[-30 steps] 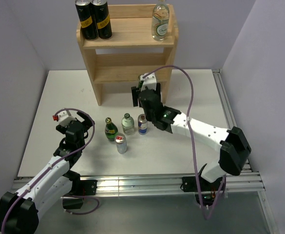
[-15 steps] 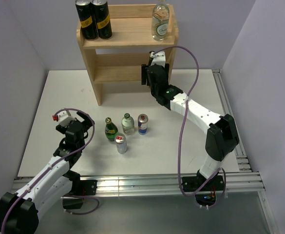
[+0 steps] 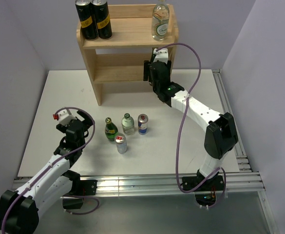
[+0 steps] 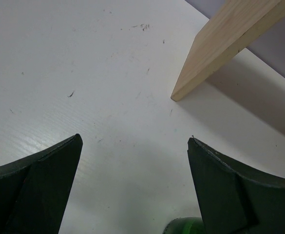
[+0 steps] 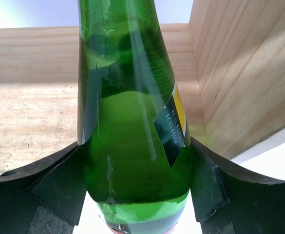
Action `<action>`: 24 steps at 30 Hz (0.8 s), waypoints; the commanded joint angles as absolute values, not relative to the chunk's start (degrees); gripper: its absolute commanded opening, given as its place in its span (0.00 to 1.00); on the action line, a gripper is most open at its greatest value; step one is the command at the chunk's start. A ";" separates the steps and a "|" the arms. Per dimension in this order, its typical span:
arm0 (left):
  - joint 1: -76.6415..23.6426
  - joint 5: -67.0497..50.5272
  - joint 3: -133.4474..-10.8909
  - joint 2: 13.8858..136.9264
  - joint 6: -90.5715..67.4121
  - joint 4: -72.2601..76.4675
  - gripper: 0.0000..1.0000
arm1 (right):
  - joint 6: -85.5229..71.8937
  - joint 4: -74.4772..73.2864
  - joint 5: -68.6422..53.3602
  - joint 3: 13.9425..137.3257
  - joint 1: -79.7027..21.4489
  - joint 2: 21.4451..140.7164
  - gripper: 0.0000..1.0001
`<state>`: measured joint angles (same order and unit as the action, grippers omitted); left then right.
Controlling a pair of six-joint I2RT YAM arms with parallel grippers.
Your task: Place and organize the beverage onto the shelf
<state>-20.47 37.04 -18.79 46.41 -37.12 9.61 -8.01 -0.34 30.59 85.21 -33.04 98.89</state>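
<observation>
The pale wood shelf [image 3: 132, 34] stands at the back of the table. Two black cans [image 3: 94, 19] and a clear bottle [image 3: 161, 22] stand on its top tier. My right gripper [image 3: 154, 68] is at the right end of the middle tier, shut on a green glass bottle [image 5: 132, 122] held upright between its fingers [image 5: 49, 185], with the shelf's back board [image 5: 30, 53] just behind it. My left gripper [image 3: 76, 119] is low over the table's left side, open and empty. A green bottle [image 3: 111, 129], a clear bottle [image 3: 127, 123], a red-and-blue can [image 3: 142, 124] and a silver can [image 3: 121, 144] stand on the table.
In the left wrist view, the shelf's side panel foot [image 4: 220, 48] lies ahead to the right, and the green bottle's top [image 4: 186, 226] shows by my right fingertip [image 4: 230, 185]. Grey walls close in the left, right and back. A metal rail [image 3: 132, 184] runs along the near edge.
My right arm has carried the green bottle away from the table front and up to the right end of the shelf's middle tier. The left arm has stayed in place.
</observation>
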 commanded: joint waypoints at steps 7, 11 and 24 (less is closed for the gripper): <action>-20.65 37.70 -21.18 46.67 -37.18 10.37 0.96 | -7.65 14.76 32.52 87.45 -32.43 94.75 0.00; -20.65 37.71 -21.18 46.76 -37.27 10.28 0.96 | -5.98 17.57 32.96 87.28 -32.43 95.10 0.00; -20.65 37.97 -21.09 46.41 -37.35 10.37 0.95 | 2.28 31.37 36.03 86.57 -31.73 104.40 0.00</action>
<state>-20.47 37.32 -18.92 46.76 -37.15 9.58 -0.16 18.85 34.09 84.18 -32.53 104.42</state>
